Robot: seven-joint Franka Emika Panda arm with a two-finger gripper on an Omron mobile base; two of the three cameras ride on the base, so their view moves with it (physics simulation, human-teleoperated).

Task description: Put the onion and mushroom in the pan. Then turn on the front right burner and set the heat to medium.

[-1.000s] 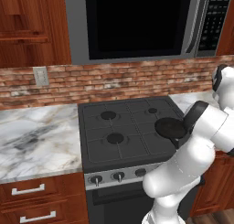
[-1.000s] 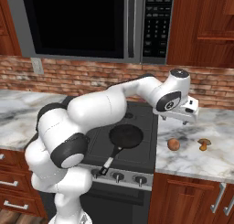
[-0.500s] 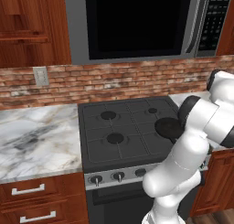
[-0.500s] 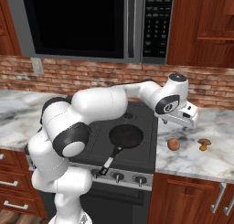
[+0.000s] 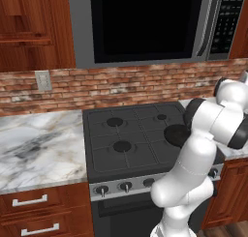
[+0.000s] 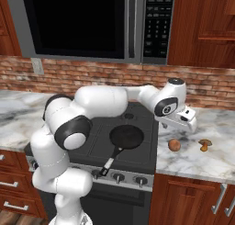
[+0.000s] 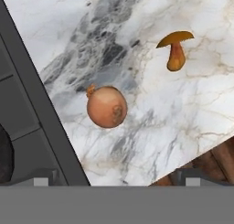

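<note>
Wide-open two-finger gripper [image 6: 182, 126] is hovering above the smooth, round orange-brown onion [image 7: 107, 107] lying beside the tan, brown-capped mushroom [image 7: 175, 49] on marble.

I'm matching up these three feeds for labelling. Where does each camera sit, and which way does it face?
Left base view: behind the arm's left, facing the stove; white arm at right.
Right base view: behind its right, facing the pan, onion, mushroom; arm reaches across, gripper above the counter.
Hand view: looks down at onion, mushroom, counter; gripper open.
Shared: onion and mushroom, right base and hand views.

Home kitchen, gas stove [image 5: 131, 139], microwave [image 5: 150, 23] above, brick backsplash [image 5: 121, 83]; marble counter [image 5: 38, 146], wood cabinets [image 5: 29, 28]
</note>
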